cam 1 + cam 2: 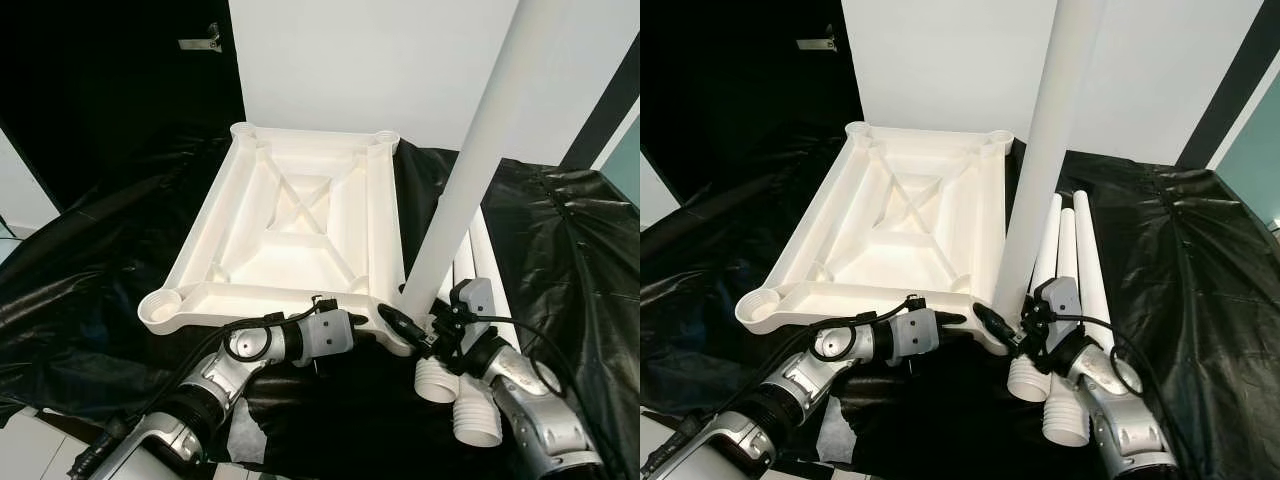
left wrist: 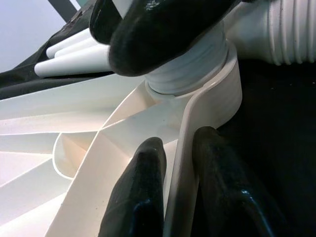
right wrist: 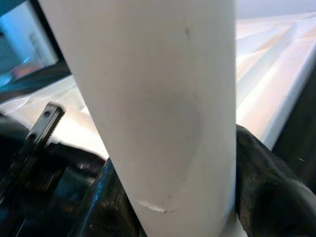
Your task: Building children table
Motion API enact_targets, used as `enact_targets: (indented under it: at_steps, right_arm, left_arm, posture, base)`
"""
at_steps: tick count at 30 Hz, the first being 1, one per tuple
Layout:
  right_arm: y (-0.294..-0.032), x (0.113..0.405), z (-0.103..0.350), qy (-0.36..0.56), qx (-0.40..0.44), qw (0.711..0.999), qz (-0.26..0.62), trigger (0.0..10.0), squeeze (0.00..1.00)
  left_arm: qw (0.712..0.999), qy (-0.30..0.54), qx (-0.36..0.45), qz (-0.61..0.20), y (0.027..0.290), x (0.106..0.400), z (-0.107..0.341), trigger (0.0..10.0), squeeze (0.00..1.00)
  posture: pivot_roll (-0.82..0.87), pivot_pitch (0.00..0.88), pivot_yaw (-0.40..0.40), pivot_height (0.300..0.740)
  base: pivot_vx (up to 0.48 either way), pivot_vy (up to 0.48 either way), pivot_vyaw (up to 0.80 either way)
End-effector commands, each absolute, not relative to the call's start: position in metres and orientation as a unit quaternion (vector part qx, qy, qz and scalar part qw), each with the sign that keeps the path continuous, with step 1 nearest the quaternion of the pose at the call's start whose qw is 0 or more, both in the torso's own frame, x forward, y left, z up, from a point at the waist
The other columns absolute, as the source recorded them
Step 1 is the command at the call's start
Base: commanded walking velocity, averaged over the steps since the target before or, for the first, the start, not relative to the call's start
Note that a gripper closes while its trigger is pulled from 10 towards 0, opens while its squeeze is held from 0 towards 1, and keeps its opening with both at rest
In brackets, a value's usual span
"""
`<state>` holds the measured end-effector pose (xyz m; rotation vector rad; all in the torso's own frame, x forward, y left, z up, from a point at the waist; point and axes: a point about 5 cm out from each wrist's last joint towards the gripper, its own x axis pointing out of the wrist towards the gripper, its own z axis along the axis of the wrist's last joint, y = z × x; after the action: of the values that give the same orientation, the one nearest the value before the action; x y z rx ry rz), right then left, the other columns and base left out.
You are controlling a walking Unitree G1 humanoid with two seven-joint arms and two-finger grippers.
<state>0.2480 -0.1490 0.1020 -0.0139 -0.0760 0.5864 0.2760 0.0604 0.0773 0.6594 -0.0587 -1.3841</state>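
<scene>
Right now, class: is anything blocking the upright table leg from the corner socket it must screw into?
Nothing visible does. The table leg, held by the right tool, already stands with its threaded end in the corner socket of the tabletop; the left tool grips the rim beside it.

**Both grippers clamped**

The left gripper point(image 1: 372, 318) is stretched forward from a bent silver arm, its fingers point(image 2: 140, 192) pinched on the tabletop point(image 1: 300, 215) rim. The right gripper point(image 1: 415, 330) is closed around the upright leg point(image 1: 470, 165) near its base.
</scene>
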Motion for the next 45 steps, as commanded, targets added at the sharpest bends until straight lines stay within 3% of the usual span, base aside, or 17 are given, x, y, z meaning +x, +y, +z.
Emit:
enact_targets:
  at_steps: [1, 6, 7, 9, 12, 13, 18, 19, 20, 24, 25, 27, 28, 39, 41, 43, 45]
  right_arm:
    - [-0.164, 0.247, 0.1, -0.048, 0.002, 0.981, 0.187, 0.0, 0.0]
    - [-0.155, 0.242, 0.095, -0.059, 0.0, 0.992, 0.112, 0.0, 0.0]
    - [-0.155, 0.241, 0.094, -0.054, -0.008, 0.994, 0.099, 9.3, 0.0]
    - [-0.158, 0.243, 0.093, -0.05, -0.02, 0.995, 0.089, 10.0, 0.0]
    - [-0.166, 0.249, 0.095, -0.05, -0.039, 0.994, 0.086, 10.0, 0.0]
    - [-0.17, 0.251, 0.097, -0.051, -0.042, 0.993, 0.094, 10.0, 1.0]
    - [-0.175, 0.259, 0.102, -0.041, -0.054, 0.987, 0.145, 10.0, 1.0]
    - [-0.176, 0.261, 0.103, -0.035, -0.058, 0.984, 0.163, 10.0, 0.61]
    - [-0.176, 0.262, 0.104, -0.029, -0.064, 0.979, 0.19, 10.0, 0.0]
    - [-0.179, 0.261, 0.107, -0.007, -0.074, 0.962, 0.262, 10.0, 0.0]
    - [-0.182, 0.26, 0.108, 0.001, -0.082, 0.953, 0.292, 9.3, 0.0]
    - [-0.184, 0.259, 0.109, 0.005, -0.088, 0.947, 0.308, 9.3, 0.0]
    - [-0.186, 0.258, 0.111, 0.008, -0.089, 0.941, 0.327, 0.2, 0.0]
    - [-0.182, 0.247, 0.101, 0.049, -0.072, 0.92, 0.382, 0.0, 0.0]
    - [-0.176, 0.246, 0.097, 0.04, -0.061, 0.929, 0.363, 0.0, 0.0]
    - [-0.163, 0.242, 0.091, 0.005, -0.034, 0.963, 0.267, 0.0, 0.0]
    - [-0.16, 0.24, 0.089, -0.009, -0.024, 0.974, 0.224, 0.0, 0.0]
  left_arm:
    - [0.635, 0.059, 0.324, -0.699, 0.067, 0.255, 0.046, 10.0, 0.0]
    - [0.635, 0.057, 0.323, -0.699, 0.065, 0.255, 0.046, 10.0, 0.0]
    - [0.635, 0.057, 0.323, -0.699, 0.065, 0.255, 0.046, 10.0, 0.0]
    - [0.635, 0.058, 0.323, -0.699, 0.066, 0.255, 0.046, 10.0, 0.0]
    - [0.635, 0.059, 0.323, -0.699, 0.067, 0.255, 0.046, 10.0, 0.0]
    - [0.635, 0.059, 0.323, -0.699, 0.067, 0.255, 0.046, 10.0, 0.0]
    - [0.635, 0.059, 0.323, -0.7, 0.066, 0.256, 0.046, 10.0, 0.0]
    - [0.635, 0.059, 0.322, -0.7, 0.065, 0.256, 0.046, 10.0, 0.0]
    - [0.635, 0.059, 0.322, -0.699, 0.065, 0.256, 0.046, 10.0, 0.0]
    - [0.636, 0.06, 0.323, -0.698, 0.066, 0.257, 0.046, 10.0, 0.0]
    - [0.637, 0.06, 0.323, -0.698, 0.067, 0.256, 0.045, 10.0, 0.0]
    - [0.637, 0.061, 0.323, -0.697, 0.068, 0.256, 0.045, 10.0, 0.0]
    - [0.637, 0.062, 0.323, -0.697, 0.068, 0.257, 0.045, 10.0, 0.0]
    - [0.64, 0.061, 0.324, -0.694, 0.07, 0.258, 0.045, 10.0, 0.0]
    - [0.641, 0.062, 0.324, -0.693, 0.07, 0.258, 0.045, 10.0, 0.0]
    - [0.643, 0.062, 0.325, -0.691, 0.071, 0.258, 0.044, 10.0, 0.0]
    - [0.644, 0.063, 0.325, -0.69, 0.072, 0.258, 0.044, 10.0, 0.0]
  posture:
    - [0.02, 0.0, -0.029, 0.74]
    - [0.03, 0.0, -0.037, 0.74]
    - [0.03, 0.0, -0.037, 0.74]
    - [0.04, 0.0, -0.04, 0.74]
    - [0.03, 0.0, -0.038, 0.74]
    - [0.03, 0.0, -0.038, 0.74]
    - [0.03, 0.0, -0.04, 0.74]
    - [0.04, 0.0, -0.04, 0.74]
    - [0.04, 0.0, -0.04, 0.74]
    - [0.04, 0.0, -0.041, 0.74]
    - [0.04, 0.0, -0.041, 0.74]
    - [0.04, 0.0, -0.041, 0.74]
    - [0.04, 0.0, -0.041, 0.74]
    - [0.06, 0.0, -0.049, 0.74]
    - [0.06, 0.0, -0.051, 0.74]
    - [0.07, 0.0, -0.054, 0.74]
    - [0.07, 0.0, -0.054, 0.74]
  base:
    - [0.0, 0.0, 0.0]
    - [0.0, 0.0, 0.0]
    - [0.0, 0.0, 0.0]
    - [0.0, 0.0, 0.0]
    - [0.0, 0.0, 0.0]
    - [0.0, 0.0, 0.0]
    - [0.0, 0.0, 0.0]
    - [0.0, 0.0, 0.0]
    - [0.0, 0.0, 0.0]
    - [0.0, 0.0, 0.0]
    - [0.0, 0.0, 0.0]
    - [0.0, 0.0, 0.0]
    - [0.0, 0.0, 0.0]
    - [0.0, 0.0, 0.0]
    - [0.0, 0.0, 0.0]
    - [0.0, 0.0, 0.0]
    - [0.0, 0.0, 0.0]
